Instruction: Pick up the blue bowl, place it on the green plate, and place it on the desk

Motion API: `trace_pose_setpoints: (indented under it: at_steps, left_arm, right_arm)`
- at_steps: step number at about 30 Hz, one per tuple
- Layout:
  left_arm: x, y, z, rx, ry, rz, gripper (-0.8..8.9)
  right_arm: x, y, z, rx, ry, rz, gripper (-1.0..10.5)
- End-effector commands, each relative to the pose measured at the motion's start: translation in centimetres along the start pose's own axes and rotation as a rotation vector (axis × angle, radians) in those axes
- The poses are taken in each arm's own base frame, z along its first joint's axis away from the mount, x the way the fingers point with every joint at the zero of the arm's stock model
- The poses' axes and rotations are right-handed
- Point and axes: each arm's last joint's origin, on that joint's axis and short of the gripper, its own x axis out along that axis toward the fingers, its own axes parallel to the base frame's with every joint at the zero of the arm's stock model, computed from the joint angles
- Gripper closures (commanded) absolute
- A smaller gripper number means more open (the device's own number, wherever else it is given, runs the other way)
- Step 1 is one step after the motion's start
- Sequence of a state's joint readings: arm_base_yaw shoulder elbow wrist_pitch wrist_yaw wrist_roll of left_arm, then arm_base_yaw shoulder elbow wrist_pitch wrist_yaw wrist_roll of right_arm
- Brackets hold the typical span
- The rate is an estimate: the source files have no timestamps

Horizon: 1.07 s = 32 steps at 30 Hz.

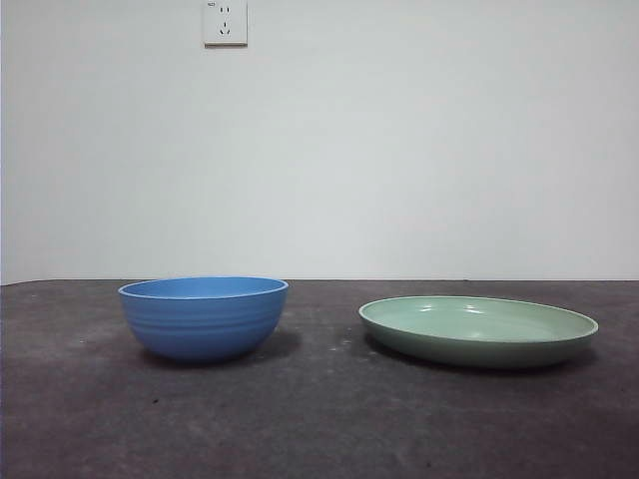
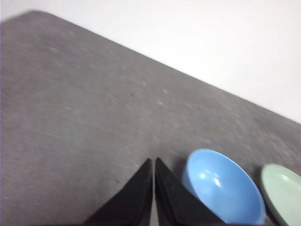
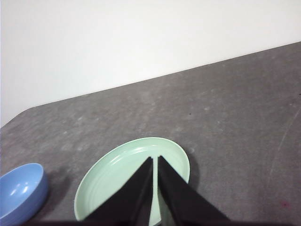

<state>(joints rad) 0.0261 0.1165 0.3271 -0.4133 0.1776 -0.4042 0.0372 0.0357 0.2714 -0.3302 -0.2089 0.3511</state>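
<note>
You see the blue bowl (image 1: 204, 317) standing upright on the desk (image 1: 319, 429), left of centre in the front view, its rim level and its ribbed outside facing you. To its right, well apart from it with bare tabletop between them, the green plate (image 1: 479, 330) lies flat on the same surface, wider and much shallower than the bowl. Neither dish holds anything, and the bowl is not on the plate. Behind both, a pale wall rises from the far edge of the desk, with a white wall socket (image 1: 225, 22) high up, left of centre. No arm shows in the front view. In the left wrist view, you find the left gripper (image 2: 154, 162) raised above the desk, its two black jaws pressed together with only a thin seam between them and nothing caught there; the blue bowl (image 2: 223, 188) sits just beside the tips, with an edge of the green plate (image 2: 283, 193) beyond it. In the right wrist view, the right gripper (image 3: 155, 160) hangs over the green plate (image 3: 117, 174), its jaws likewise drawn together on nothing, the tips lying across the plate's inside in the picture. The blue bowl (image 3: 21, 190) shows off to one side of the plate there.
</note>
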Motion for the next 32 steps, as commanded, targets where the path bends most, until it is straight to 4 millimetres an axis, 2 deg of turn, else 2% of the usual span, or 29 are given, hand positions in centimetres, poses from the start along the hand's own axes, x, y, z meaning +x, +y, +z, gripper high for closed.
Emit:
trace_pose_setpoints:
  at_steps: [1, 10, 16, 23, 32]
  left_arm:
    - [-0.4, -0.9, 1.5, 0.045, 0.032, -0.049, 8.04]
    - [-0.1, -3.2, 5.4, 0.156, 0.248, -0.207, 8.04]
    - [0.2, -4.4, 6.9, 0.181, 0.385, -0.320, 8.04]
    - [0.2, -5.6, 7.0, 0.216, 0.561, -0.453, 8.04]
    - [0.1, -6.1, 6.2, 0.236, 0.666, -0.522, 8.04]
  right_arm:
    - [-0.6, 0.7, 1.7, -0.029, 0.006, -0.001, 9.4]
    - [-0.3, 2.7, 5.8, -0.104, 0.260, 0.101, 9.4]
    - [0.8, 3.6, 7.9, -0.131, 0.477, 0.191, 9.4]
    - [1.6, 4.4, 9.1, -0.156, 0.656, 0.298, 9.4]
    - [1.3, 5.4, 8.5, -0.189, 0.768, 0.387, 9.4]
